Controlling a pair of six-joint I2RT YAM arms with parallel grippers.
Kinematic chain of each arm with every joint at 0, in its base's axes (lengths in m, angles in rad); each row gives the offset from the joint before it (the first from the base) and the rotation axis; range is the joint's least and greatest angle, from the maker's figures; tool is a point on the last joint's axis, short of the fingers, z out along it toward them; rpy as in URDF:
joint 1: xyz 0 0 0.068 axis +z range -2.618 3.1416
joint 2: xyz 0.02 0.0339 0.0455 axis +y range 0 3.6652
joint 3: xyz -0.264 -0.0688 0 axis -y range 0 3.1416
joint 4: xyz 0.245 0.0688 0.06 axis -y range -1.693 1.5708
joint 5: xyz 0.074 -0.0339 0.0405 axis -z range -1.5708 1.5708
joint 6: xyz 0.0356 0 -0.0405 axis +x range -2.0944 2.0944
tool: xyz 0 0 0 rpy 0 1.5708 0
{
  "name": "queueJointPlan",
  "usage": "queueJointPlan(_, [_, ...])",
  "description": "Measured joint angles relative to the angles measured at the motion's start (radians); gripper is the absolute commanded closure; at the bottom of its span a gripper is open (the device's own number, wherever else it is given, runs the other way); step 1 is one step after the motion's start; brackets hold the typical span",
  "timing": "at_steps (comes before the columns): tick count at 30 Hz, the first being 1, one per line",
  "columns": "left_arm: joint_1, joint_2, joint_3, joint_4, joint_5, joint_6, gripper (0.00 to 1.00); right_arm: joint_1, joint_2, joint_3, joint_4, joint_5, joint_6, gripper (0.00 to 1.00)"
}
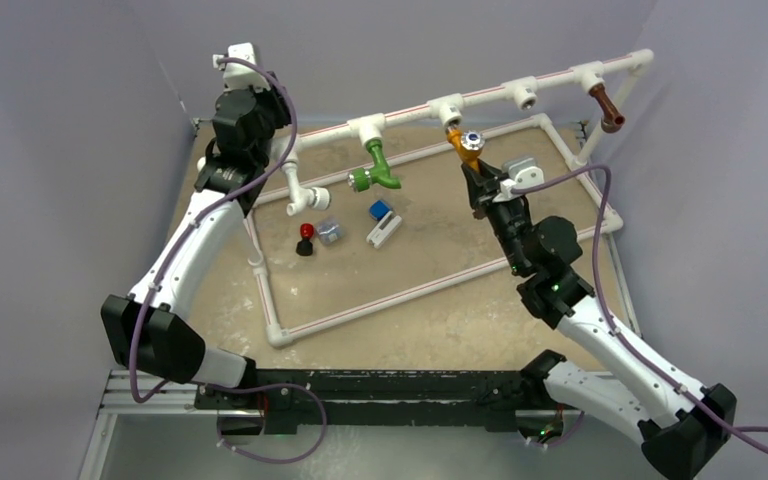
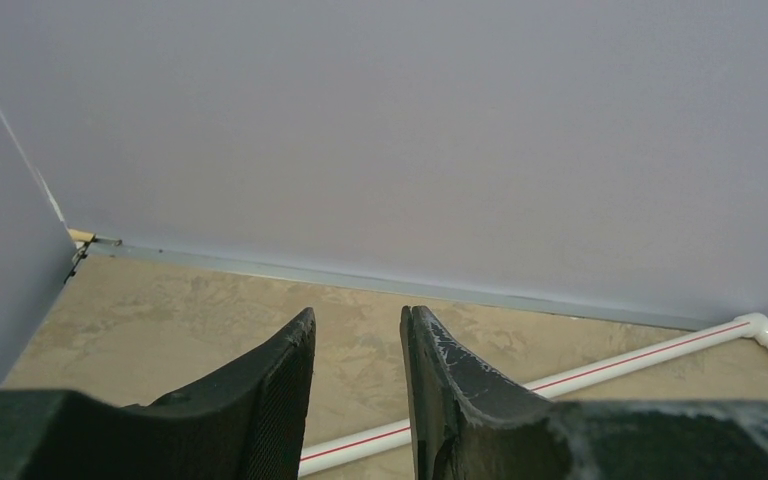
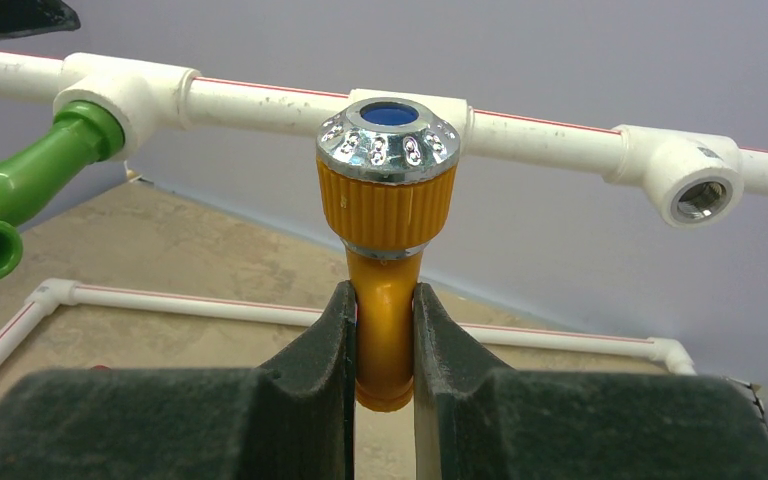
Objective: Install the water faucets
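Orange faucet (image 3: 387, 215) glossy plastic; cap (image 3: 388, 140) shiny chromed metal.

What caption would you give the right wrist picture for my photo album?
Right tool clamps the orange faucet below its silver cap, in front of the white pipe, green faucet to the left.

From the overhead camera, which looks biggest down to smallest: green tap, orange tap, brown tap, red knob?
Green tap
Orange tap and brown tap: too alike to rank, orange partly hidden
Red knob, smallest
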Motion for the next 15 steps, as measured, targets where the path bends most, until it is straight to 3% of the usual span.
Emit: queueJointPlan(15, [0.029, -0.008, -0.011, -0.024, 0.007, 0.001, 0.65, -0.015, 0.040, 0.018, 0.009, 0.004, -0.019, 1.00])
